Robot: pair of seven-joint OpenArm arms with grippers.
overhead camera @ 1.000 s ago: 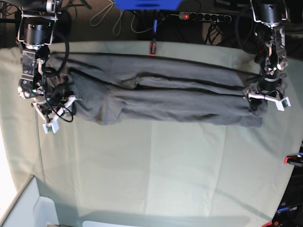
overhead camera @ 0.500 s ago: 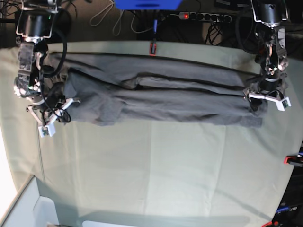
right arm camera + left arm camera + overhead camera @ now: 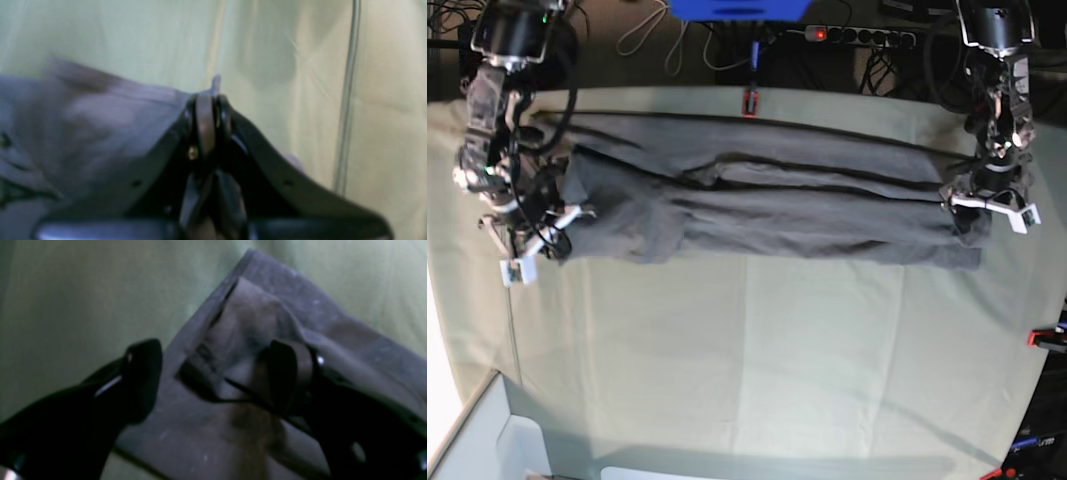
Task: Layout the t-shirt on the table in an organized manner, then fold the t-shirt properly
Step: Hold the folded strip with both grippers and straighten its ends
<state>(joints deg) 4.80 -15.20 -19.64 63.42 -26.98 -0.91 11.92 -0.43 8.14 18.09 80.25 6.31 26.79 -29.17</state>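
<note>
T-shirt [image 3: 767, 205] lies as a long folded band across the far half of the worktop [image 3: 757, 370], long axis 9-to-3 o'clock. Right tool [image 3: 532, 245] pinches its 9 o'clock end, pressed together on cloth. Left tool [image 3: 989, 205] sits spread over the 3 o'clock end, gripping nothing yet.

Right arm is seen at the left edge of the base frame, reaching down from the upper left corner, wrist angled toward lower left. Right gripper [image 3: 535, 240] jaws are pressed together, with a fold of grey fabric pinched at their tips in the wrist view. Left arm hangs from the upper right corner; left gripper [image 3: 987, 208] jaws are spread wide, tips lowered.
</note>
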